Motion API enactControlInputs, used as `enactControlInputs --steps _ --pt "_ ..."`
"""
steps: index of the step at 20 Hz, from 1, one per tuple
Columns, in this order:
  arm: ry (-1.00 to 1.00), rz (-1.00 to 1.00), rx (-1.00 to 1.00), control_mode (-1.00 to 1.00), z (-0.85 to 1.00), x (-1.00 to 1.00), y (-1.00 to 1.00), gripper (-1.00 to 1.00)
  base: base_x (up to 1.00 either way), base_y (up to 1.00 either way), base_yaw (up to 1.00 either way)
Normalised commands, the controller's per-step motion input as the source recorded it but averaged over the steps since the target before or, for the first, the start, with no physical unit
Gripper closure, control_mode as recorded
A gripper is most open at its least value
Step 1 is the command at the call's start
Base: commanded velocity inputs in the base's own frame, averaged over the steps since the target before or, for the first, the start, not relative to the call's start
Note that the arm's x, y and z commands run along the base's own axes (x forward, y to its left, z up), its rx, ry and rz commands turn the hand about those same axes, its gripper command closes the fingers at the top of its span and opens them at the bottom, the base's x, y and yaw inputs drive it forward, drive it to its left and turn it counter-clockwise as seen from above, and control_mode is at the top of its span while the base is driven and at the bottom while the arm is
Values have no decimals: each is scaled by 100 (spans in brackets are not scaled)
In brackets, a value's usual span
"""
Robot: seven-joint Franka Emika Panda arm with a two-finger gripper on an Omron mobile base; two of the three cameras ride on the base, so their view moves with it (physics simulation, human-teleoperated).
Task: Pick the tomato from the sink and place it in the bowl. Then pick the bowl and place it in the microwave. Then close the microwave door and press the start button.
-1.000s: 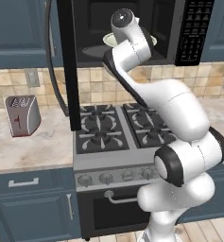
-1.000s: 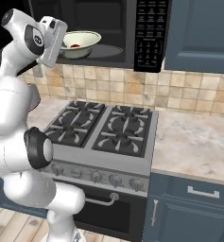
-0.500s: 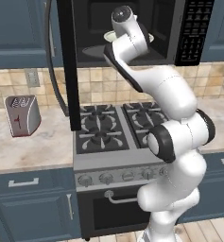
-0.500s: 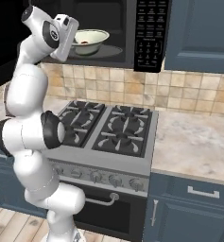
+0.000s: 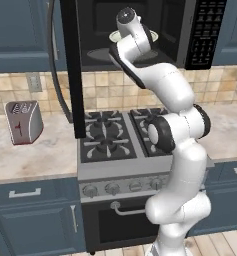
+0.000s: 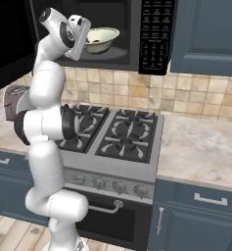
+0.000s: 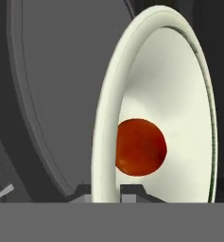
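A gas stove (image 5: pixel 115 137) with black grates sits at the centre of the left base view, its knob row and oven door (image 5: pixel 120 225) below. Beige stone counters (image 6: pixel 200 147) flank it, over dark blue cabinets (image 6: pixel 200 223) with silver handles. A tan tiled backsplash (image 6: pixel 196 93) runs behind. A silver toaster (image 5: pixel 24 121) stands at the left. Blue wall cabinets (image 6: pixel 208 34) hang upper right. Wooden floor (image 6: pixel 10 235) shows at the bottom.
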Motion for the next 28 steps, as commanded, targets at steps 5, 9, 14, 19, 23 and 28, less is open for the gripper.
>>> enactControlInputs --steps 5,9,14,19,23,28 --pt "10 0 1 -100 -8 30 -11 100 0 0 0" --pt "7 1 2 -100 -6 -6 -1 -100 0 0 0" --pt "0 0 2 -100 0 -22 0 -100 0 0 0" --pt "-16 1 1 -100 -44 -98 0 -100 0 0 0" --pt "-31 2 0 -100 -74 -100 5 -100 0 0 0" --pt "-29 5 0 -100 -90 -100 0 -100 0 0 0"
